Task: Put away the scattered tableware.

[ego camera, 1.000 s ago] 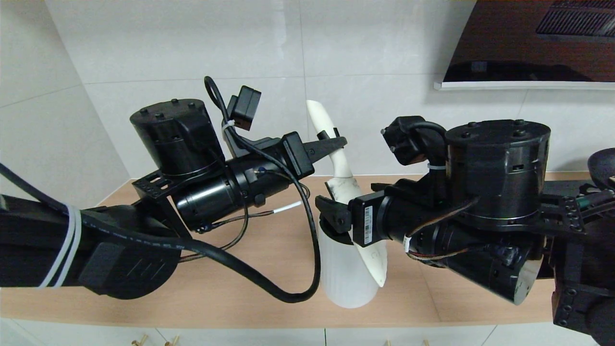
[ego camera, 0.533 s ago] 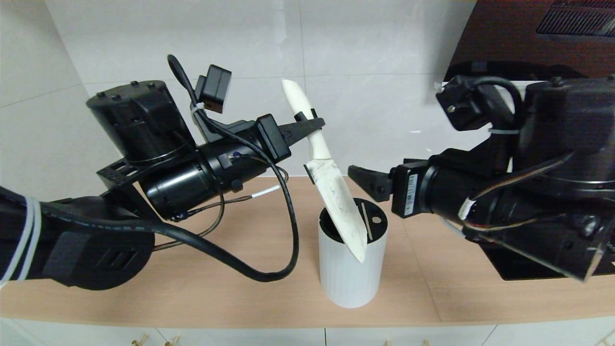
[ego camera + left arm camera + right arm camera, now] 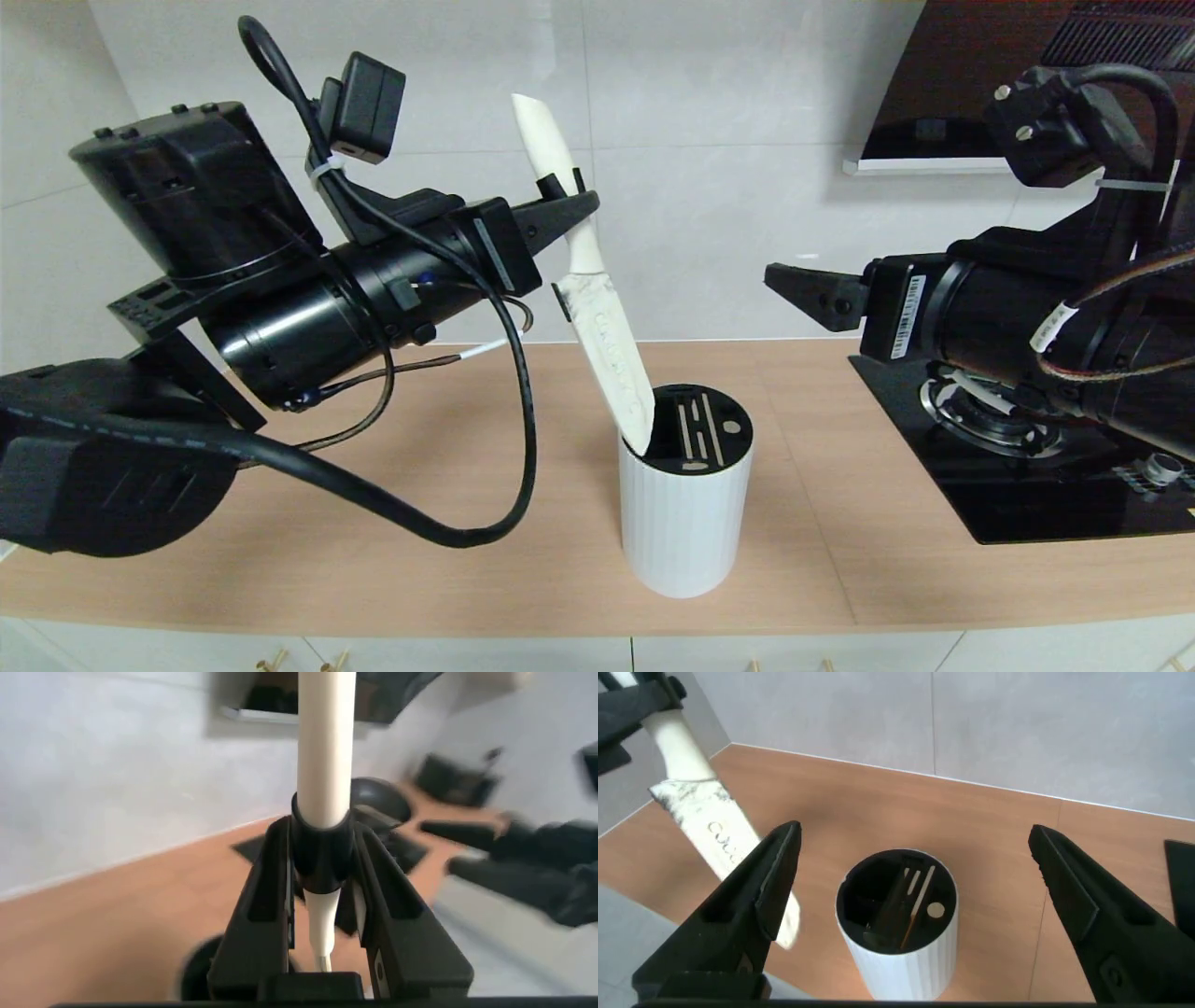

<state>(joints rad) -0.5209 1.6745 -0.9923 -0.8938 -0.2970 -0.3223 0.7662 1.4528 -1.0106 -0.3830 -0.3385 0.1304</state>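
My left gripper (image 3: 569, 207) is shut on the handle of a white knife (image 3: 586, 280), held tilted with its blade pointing down. The blade tip sits at the left rim of a white cylindrical knife holder (image 3: 684, 509) with a black slotted top, standing on the wooden counter (image 3: 392, 560). In the left wrist view the knife handle (image 3: 324, 756) is clamped between the fingers (image 3: 271, 887). My right gripper (image 3: 805, 291) is open, up and to the right of the holder. The right wrist view looks down on the holder (image 3: 896, 924) between its own wide-spread fingers (image 3: 766, 887), with the knife at the left.
A black glass hob (image 3: 1018, 457) with a burner lies on the counter at the right. A dark range hood (image 3: 1036, 84) hangs on the tiled wall above it. The counter's front edge runs just before the holder.
My right gripper has pulled away from the holder, rising and moving right. My left gripper has lifted the knife and shifted it left, bringing the blade tip from in front of the holder to its left rim.
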